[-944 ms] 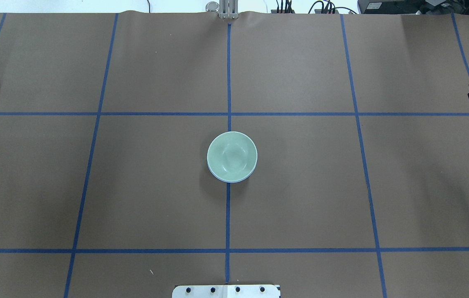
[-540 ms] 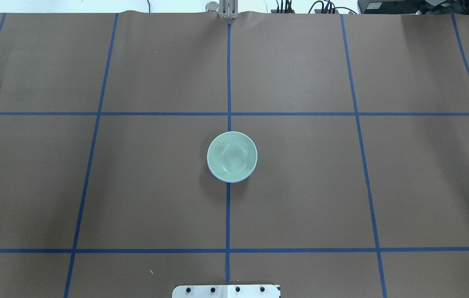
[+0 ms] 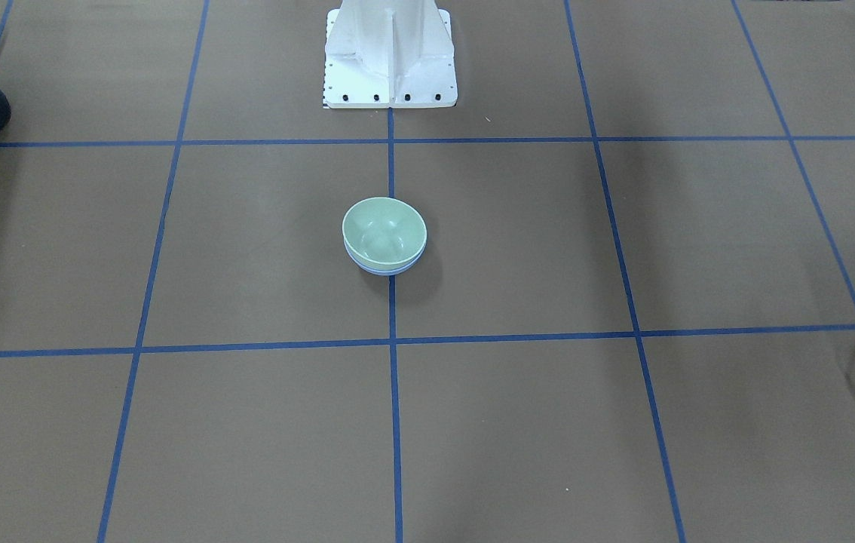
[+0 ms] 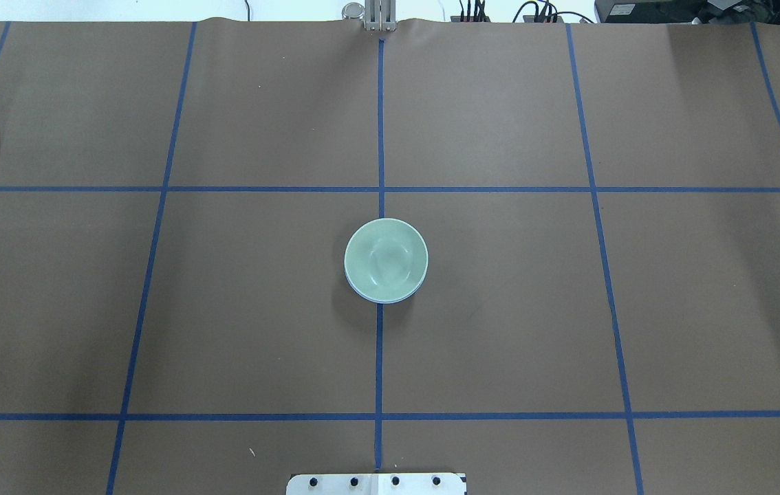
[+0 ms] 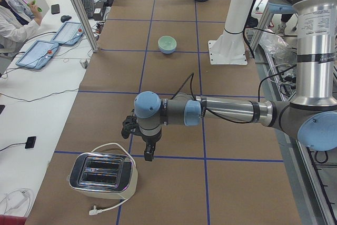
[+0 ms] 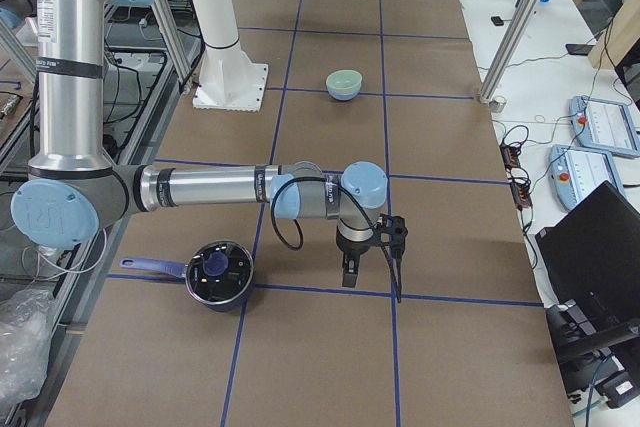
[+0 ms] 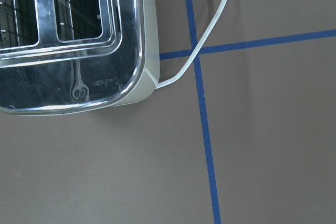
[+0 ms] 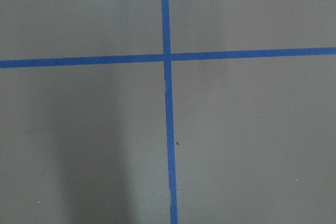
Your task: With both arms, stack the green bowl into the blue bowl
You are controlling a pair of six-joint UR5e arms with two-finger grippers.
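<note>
Green bowl [image 4: 386, 258] sits inside the blue bowl [image 3: 384, 268]. Only a thin blue edge peeks out under it. The two bowls stand upright in the middle of the table [image 4: 500, 309], right on the middle blue line [image 4: 379, 364], in front of the white stand [image 3: 390, 53]. Nothing is touching them.

The table is big and brown, with blue tape lines that make squares.

The left arm [image 5: 226, 111] reaches out low over one end of the table, far from the bowls. The right arm [image 6: 210, 187] does the same at the other end.

A silver toaster [image 5: 102, 172] stands at the left end, and its white cord [image 7: 210, 35] curls beside it. A dark pot [image 6: 218, 272] with a lid and a blue handle stands at the right end.

The left gripper [image 5: 149, 154] points down, just beside the toaster. The right gripper [image 6: 350, 267] points down near the pot, over a cross of blue lines. Both are small in the side views, but their fingers are wide apart.
</note>
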